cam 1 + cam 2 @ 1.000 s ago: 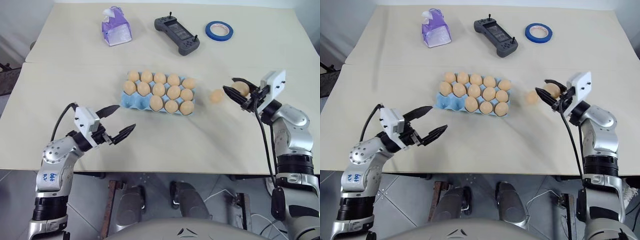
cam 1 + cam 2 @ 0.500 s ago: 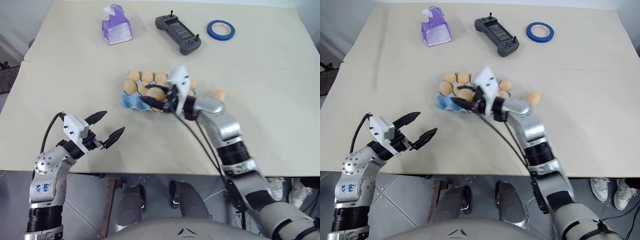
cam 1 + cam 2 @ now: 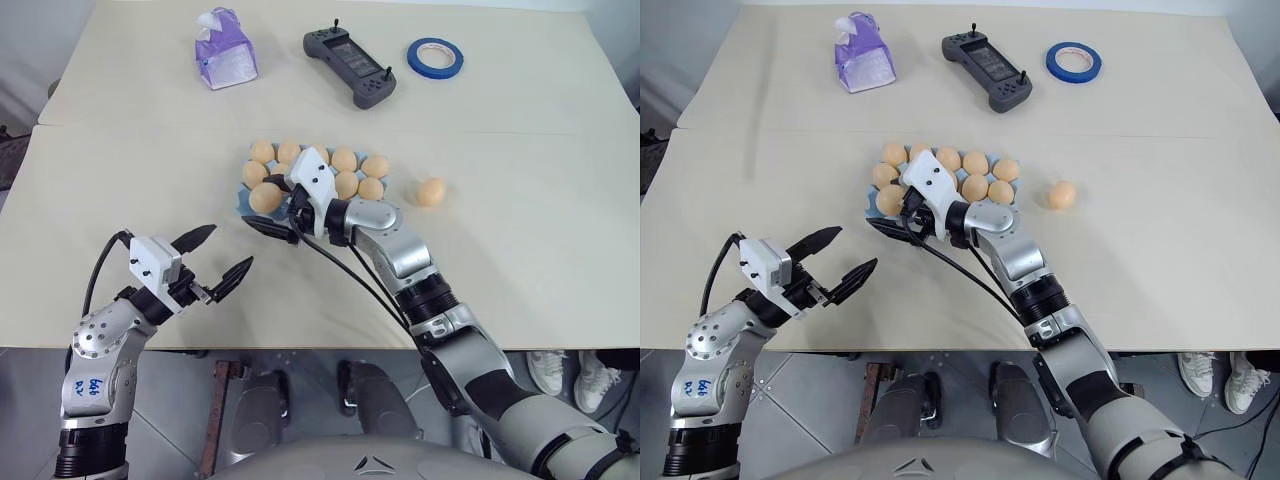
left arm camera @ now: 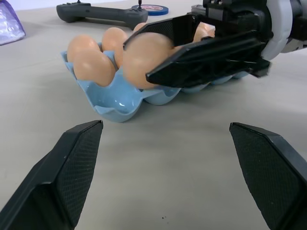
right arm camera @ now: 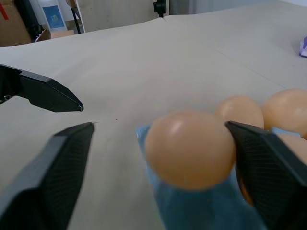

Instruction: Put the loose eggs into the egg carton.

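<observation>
Right gripper (image 3: 268, 218) jaws spread wide around an egg (image 3: 265, 197) sitting at the near-left corner of the egg carton (image 4: 115, 100), gripping nothing; left gripper (image 3: 222, 257) jaws open, empty, above the bench (image 3: 520, 270); one loose egg (image 3: 431, 191) right of carton

Our right gripper (image 3: 268, 214) points to nine o'clock, fingers spread wide. Our left gripper (image 3: 222, 255), at seven o'clock, gapes toward two o'clock.
</observation>
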Tool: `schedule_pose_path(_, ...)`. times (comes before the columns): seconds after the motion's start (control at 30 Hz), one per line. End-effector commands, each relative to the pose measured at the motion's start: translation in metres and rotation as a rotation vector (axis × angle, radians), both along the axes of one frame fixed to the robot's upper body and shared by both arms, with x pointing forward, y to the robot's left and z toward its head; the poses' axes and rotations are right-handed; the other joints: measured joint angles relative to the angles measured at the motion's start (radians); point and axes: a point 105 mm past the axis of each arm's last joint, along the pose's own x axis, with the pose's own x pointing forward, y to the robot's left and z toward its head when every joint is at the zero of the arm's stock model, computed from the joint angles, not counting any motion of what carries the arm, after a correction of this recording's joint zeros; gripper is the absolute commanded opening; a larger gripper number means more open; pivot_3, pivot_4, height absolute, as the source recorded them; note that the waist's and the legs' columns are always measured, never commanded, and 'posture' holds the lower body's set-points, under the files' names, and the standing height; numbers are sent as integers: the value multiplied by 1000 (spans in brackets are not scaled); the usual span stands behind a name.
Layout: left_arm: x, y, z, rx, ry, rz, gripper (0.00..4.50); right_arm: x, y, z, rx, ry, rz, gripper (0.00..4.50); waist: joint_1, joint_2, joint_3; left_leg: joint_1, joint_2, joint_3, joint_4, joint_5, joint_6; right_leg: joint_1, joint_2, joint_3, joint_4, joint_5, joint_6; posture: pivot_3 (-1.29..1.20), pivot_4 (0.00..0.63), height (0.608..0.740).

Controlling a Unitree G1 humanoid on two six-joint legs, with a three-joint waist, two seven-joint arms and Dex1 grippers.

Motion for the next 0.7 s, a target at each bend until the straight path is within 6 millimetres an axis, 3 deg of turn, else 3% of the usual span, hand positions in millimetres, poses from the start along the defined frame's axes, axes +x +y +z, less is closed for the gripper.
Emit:
schedule_pose_path(0.03, -3, -10, 10, -2, -33, -50, 4500, -9, -4, 29, 73, -78, 29, 4473, 0, 0, 0, 0, 0, 0, 0, 0, 0, 0, 0, 0, 0, 0, 0, 0, 150, 740)
schedule_pose_path(0.17, -1, -18, 13, -1, -40, -90, 4500, -15, -36, 35, 99, -113, -13, 4473, 6, 0, 0, 0, 0, -1, -1, 0, 0, 0, 0, 0, -1, 0, 0, 0, 150, 740)
schedule_pose_path(0.33, 4, -27, 16, -1, -43, -143, 4500, -25, -102, 28, 116, -106, -167, 4473, 20, 0, 0, -4, -1, -3, 0, -1, 0, 0, 0, -2, -5, 0, 0, 0, 150, 740)
schedule_pose_path(0.47, 9, -40, 18, 4, -44, -218, 4500, -40, -154, 3, 50, -79, -303, 4473, 29, 0, 0, -5, 0, -3, 0, -1, 0, 0, 0, -3, -7, 0, 0, 0, 150, 740)
schedule_pose_path(0.6, 18, -43, 21, -18, -42, -236, 4500, -52, -175, -13, -1, -66, -364, 4473, 25, 0, 0, -5, 0, -2, 0, 0, 1, 0, 1, -2, -6, 0, 0, 0, 150, 740)
schedule_pose_path(0.7, 22, -37, 20, -26, -39, -225, 4500, -53, -160, -4, 25, -83, -314, 4473, 20, 0, 0, -4, 0, -1, 3, 1, 1, 0, 2, 0, -1, 0, 0, 0, 150, 740)
